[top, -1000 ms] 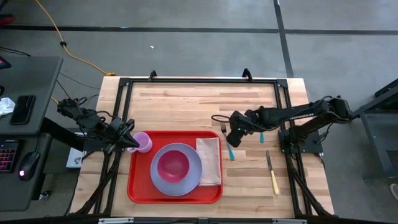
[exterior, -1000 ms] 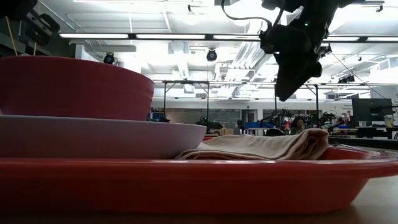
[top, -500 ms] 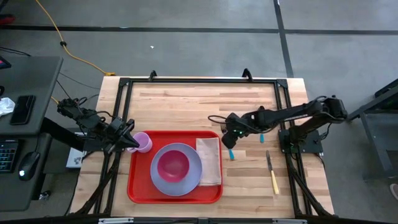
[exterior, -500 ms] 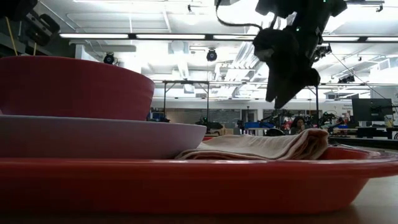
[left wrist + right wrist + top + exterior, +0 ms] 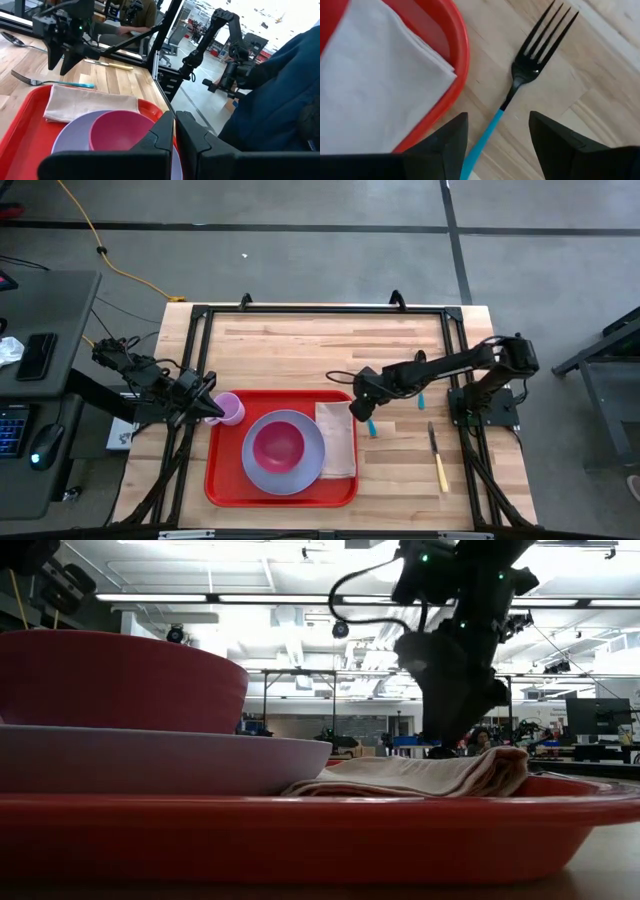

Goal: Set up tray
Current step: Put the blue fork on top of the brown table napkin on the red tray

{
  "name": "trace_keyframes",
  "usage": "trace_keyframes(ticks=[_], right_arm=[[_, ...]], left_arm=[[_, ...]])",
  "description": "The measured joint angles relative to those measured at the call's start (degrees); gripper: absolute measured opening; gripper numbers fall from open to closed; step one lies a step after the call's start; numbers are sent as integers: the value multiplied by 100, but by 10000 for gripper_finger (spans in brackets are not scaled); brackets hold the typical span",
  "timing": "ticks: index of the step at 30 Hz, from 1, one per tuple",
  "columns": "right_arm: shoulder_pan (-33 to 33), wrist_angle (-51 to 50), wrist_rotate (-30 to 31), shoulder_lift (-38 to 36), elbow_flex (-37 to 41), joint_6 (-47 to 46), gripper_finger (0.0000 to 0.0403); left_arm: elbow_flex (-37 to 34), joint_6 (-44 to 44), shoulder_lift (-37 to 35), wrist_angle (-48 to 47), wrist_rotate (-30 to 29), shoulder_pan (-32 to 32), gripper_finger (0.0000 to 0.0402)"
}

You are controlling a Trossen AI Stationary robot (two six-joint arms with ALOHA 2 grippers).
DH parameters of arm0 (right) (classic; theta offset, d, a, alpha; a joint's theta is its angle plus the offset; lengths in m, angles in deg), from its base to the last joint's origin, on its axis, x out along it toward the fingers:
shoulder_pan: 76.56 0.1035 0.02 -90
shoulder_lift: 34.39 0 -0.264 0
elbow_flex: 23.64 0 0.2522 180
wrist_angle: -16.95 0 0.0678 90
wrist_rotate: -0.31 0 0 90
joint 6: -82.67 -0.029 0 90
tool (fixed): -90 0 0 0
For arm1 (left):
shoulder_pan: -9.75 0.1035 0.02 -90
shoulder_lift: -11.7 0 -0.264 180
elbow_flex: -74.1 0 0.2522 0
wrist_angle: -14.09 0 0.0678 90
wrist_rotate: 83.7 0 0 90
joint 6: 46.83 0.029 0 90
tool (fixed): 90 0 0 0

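The tray (image 5: 215, 480) is a big flat red one. It lies on the wooden table (image 5: 300, 340), at the near edge, between the two arms. On the tray sits a pale purple plate (image 5: 255, 470), and a dark pink bowl (image 5: 278, 445) sits on the plate. A folded tan napkin (image 5: 337, 440) lies flat on the tray just beside the plate, on the side closer to the right gripper. A small purple cup (image 5: 231, 409) stands in the tray corner closest to the left gripper.

The right gripper (image 5: 362, 408) hangs over the tray edge by the napkin. Its two fingers (image 5: 447, 145) stand about half open and hold nothing. Right under it, between the fingers, lies a fork (image 5: 530, 67) with a black head and a blue handle. The fork rests on the bare wood just beside the tray rim and does not touch it. In the low view the gripper looks close above the napkin, but I cannot tell if it touches the wood.

A knife (image 5: 438, 458) with a yellow handle lies on the table farther out from the right gripper, away from the tray. A spoon (image 5: 10, 38) lies on the wood behind the right gripper.

The left gripper (image 5: 212, 408) waits at the tray's other side, touching or just beside the cup. Its fingers (image 5: 165, 131) are almost together, with only a thin gap.
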Motion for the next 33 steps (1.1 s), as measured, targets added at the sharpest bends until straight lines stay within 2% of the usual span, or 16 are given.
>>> trace_keyframes(ticks=[22,33], right_arm=[[1,188,87,700,-2,-39,191],[-25,235,330,749,-4,-138,184]], left_arm=[[0,-20,0,-45,22,1,49],[0,-39,-2,-45,22,-1,49]])
